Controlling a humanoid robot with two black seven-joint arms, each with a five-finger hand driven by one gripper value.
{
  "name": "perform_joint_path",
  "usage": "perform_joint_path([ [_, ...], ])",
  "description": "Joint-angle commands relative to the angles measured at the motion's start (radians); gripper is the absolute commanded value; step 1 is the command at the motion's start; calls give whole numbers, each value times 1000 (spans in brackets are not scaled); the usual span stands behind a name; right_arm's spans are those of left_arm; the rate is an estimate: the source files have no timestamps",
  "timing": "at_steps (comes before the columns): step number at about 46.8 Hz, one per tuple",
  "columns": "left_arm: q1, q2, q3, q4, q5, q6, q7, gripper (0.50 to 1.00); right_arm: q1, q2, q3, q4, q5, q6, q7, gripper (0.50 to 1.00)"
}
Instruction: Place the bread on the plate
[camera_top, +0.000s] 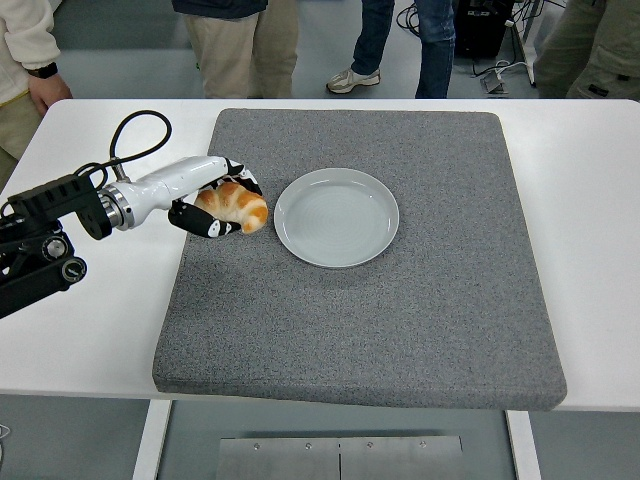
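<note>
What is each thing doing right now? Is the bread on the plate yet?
Bread: held in the robot's hand, left of the plate, not on it yet.
Left hand: fingers curled around the bread.
Plate: empty, lying flat on the grey mat.
Grey mat: lying flat on the white table.

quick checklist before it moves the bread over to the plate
1. Bread grasped: the left hand is curled around the bread. ok
2. Bread lifted off the grey mat: the left hand holds it above the mat. ok
3. Plate free: nothing lies in it. ok
4. Path clear: only bare mat between bread and plate, just to the bread's right. ok
5. Right hand out of the way: not in view. ok
6. People: standing beyond the table's far edge, no hand over the mat. ok
</note>
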Motion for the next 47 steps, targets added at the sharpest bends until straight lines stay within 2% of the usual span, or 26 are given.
perform_joint_path([
  [1, -41, 13, 0, -1, -22, -13, 1, 500, 0, 0, 0, 0, 0, 0, 0, 1000],
  [10, -130, 45, -3, -1, -42, -69, -2, 500, 0, 0, 0, 0, 0, 0, 0, 1000],
  [15, -168, 57, -5, 2, -74, -91, -25, 500, 0, 0, 0, 0, 0, 0, 0, 1000],
  [29, -217, 42, -5, 75, -121, -99, -51, 500, 0, 0, 0, 0, 0, 0, 0, 1000],
  [37, -277, -25, 3, 161, -175, -120, -77, 500, 0, 0, 0, 0, 0, 0, 0, 1000],
  [47, -337, -57, 1, 174, -184, -146, -106, 500, 0, 0, 0, 0, 0, 0, 0, 1000],
])
